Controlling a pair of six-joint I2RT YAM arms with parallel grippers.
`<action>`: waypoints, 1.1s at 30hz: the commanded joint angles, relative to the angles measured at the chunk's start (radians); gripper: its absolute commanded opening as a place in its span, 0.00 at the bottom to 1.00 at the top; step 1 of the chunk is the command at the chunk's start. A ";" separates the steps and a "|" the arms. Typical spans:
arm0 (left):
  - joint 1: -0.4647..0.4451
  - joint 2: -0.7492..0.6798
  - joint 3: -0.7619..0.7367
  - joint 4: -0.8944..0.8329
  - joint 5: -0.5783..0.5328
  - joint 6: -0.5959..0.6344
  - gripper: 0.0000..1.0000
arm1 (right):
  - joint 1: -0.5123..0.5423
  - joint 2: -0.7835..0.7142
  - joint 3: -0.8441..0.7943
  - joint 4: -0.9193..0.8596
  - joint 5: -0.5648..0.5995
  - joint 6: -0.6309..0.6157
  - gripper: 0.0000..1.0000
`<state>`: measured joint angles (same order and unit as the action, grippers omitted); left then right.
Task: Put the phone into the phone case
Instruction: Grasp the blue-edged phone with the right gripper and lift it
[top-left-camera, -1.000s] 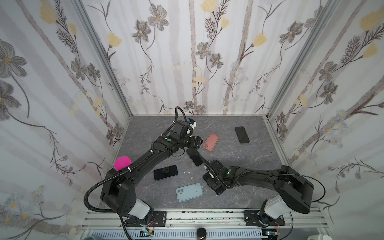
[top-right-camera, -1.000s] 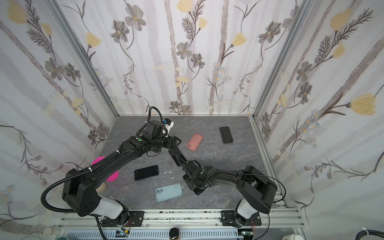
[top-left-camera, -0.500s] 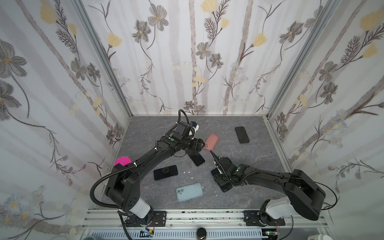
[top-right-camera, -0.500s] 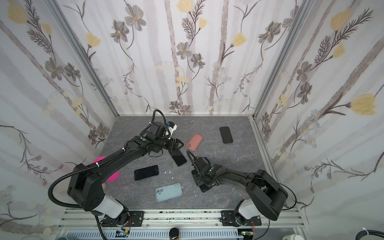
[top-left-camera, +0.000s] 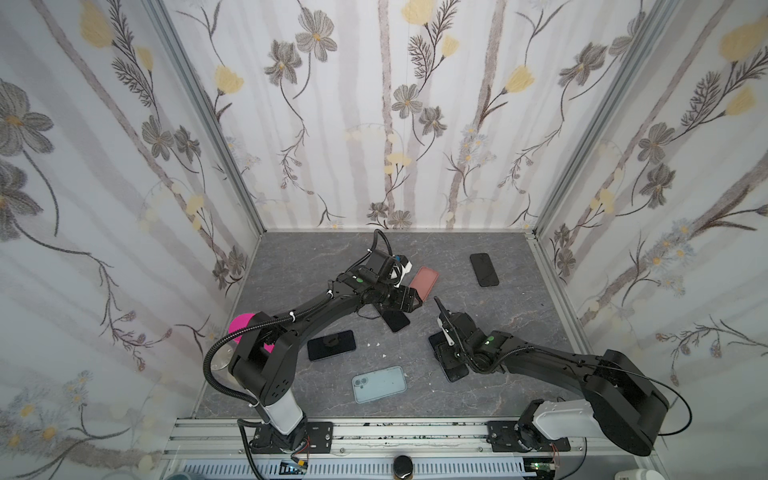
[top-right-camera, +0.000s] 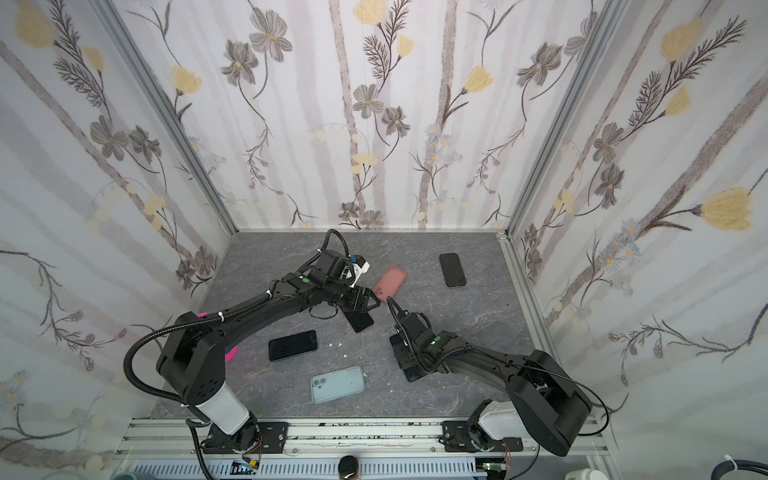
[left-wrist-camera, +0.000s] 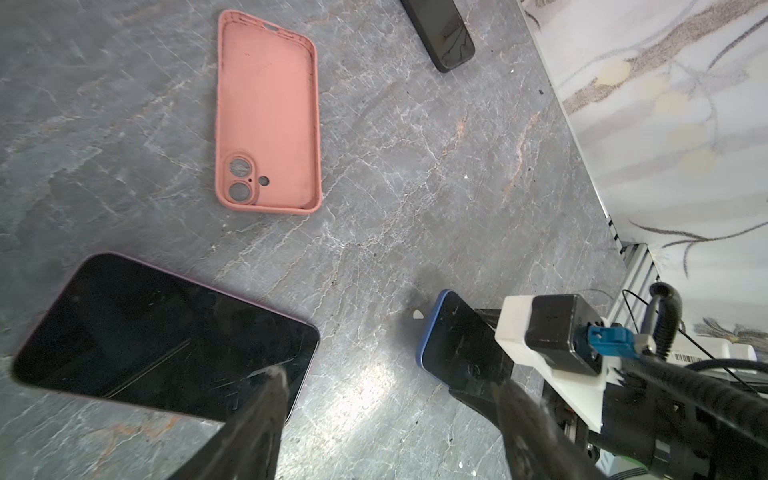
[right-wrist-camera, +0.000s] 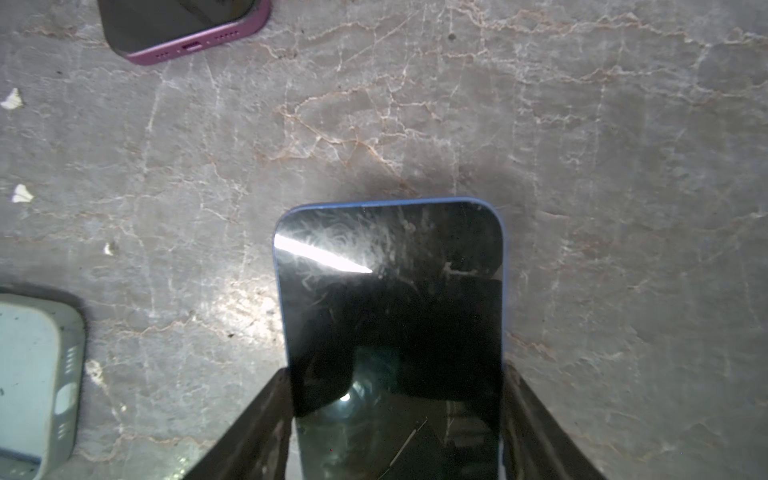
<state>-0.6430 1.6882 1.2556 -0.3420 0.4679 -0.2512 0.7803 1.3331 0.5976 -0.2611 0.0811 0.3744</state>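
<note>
A blue-edged phone (right-wrist-camera: 390, 299) is held screen up just above the grey table, and my right gripper (right-wrist-camera: 395, 372) is shut on its two long sides. In both top views this phone (top-left-camera: 456, 373) shows under the right wrist at the front right. My left gripper (left-wrist-camera: 388, 380) hangs open over bare table, with a purple-edged phone (left-wrist-camera: 166, 336) beside one finger. The empty pink case (left-wrist-camera: 268, 116) lies open side up just past the left gripper (top-left-camera: 410, 301). A pale blue case (top-left-camera: 379, 384) lies near the front edge.
A black phone (top-left-camera: 331, 345) lies left of centre and another black phone (top-left-camera: 484, 269) at the back right. A magenta object (top-left-camera: 243, 326) stands by the left wall. Small white scraps (top-left-camera: 376, 345) dot the middle. Walls close in the table on three sides.
My right gripper has moved a little to the right with the blue phone between its fingers. My left gripper has shifted slightly toward the pink case and stayed open.
</note>
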 joint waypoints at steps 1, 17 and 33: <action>-0.008 0.015 0.013 0.001 0.042 -0.007 0.79 | -0.004 -0.027 -0.009 0.051 -0.007 0.014 0.46; -0.063 0.063 0.031 -0.026 0.121 0.006 0.74 | -0.015 -0.176 -0.009 0.123 -0.030 -0.003 0.44; -0.069 0.079 0.031 -0.022 0.229 -0.007 0.39 | -0.014 -0.221 0.034 0.164 -0.089 -0.039 0.44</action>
<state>-0.7101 1.7622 1.2781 -0.3676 0.6601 -0.2554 0.7647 1.1206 0.6189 -0.1505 0.0059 0.3462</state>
